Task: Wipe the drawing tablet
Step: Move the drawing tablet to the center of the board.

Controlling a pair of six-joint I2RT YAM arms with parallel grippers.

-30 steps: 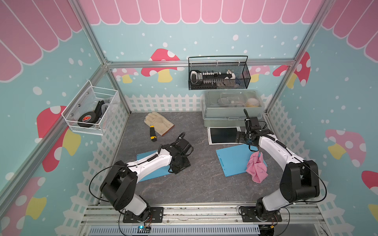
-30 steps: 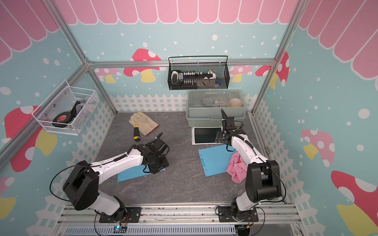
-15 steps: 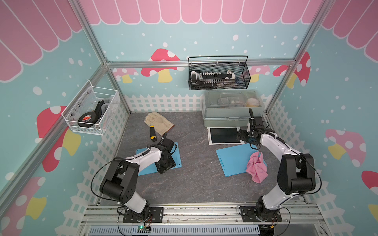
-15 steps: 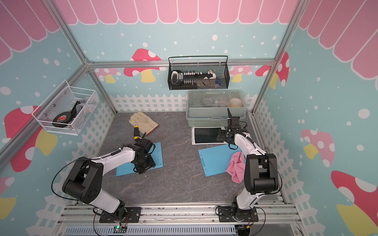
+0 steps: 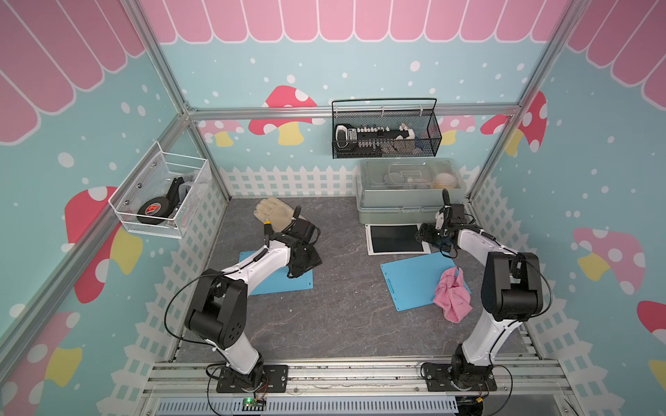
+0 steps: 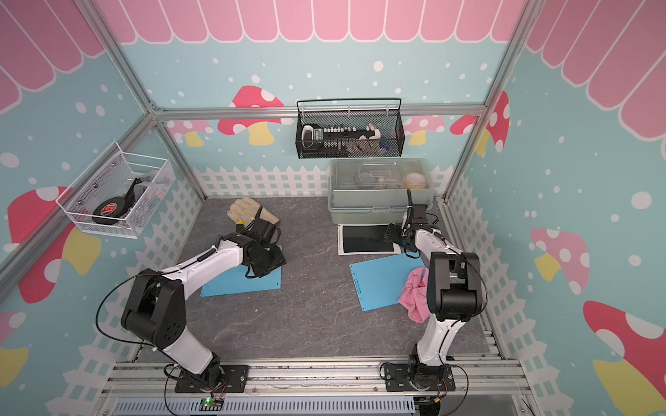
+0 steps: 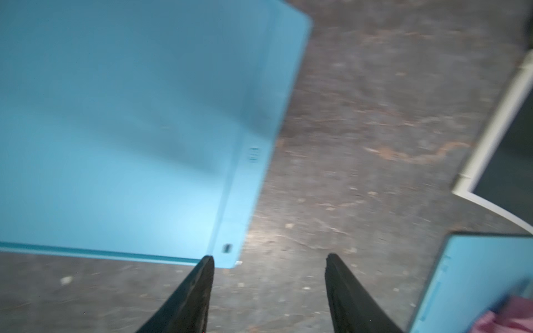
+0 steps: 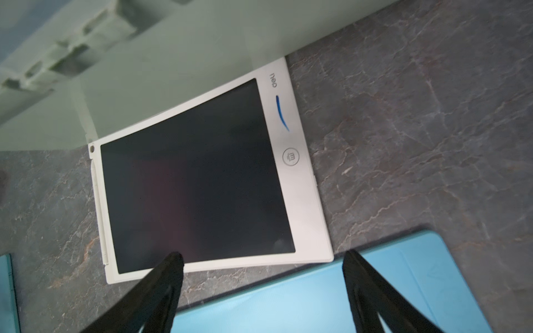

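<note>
Right tool [image 8: 263,255]: jaws wide, nothing held, hovering over the near edge of the drawing tablet [image 8: 196,173]. Left tool [image 7: 268,258]: that wrist view is blurred, but the jaws look part open and empty, above the corner of the left blue board [image 7: 129,129].

The tablet lies flat on the surface [image 5: 335,317], dark screen up, just in front of the grey storage box [image 5: 407,205]. Its far corner is against the box. There is a blue streak [image 8: 281,112] on the white bezel beside the logo.

The pink cloth [image 5: 452,295] lies bunched on the edge of the right blue board [image 5: 411,281], beside the right arm. Neither tool touches it.

Judgement: no wiping is possible yet, so get the cloth first.
- Pinch a high fold so a pad of cloth hangs below the tips.
- Come down flat on the screen with light pressure.
- Stroke toward the box so it braces the tablet.
- Overlap passes and include the streak.
- Keep off the erase button [image 8: 290,157].
- If the tablet slides, pin the bezel with the left tool.
</note>
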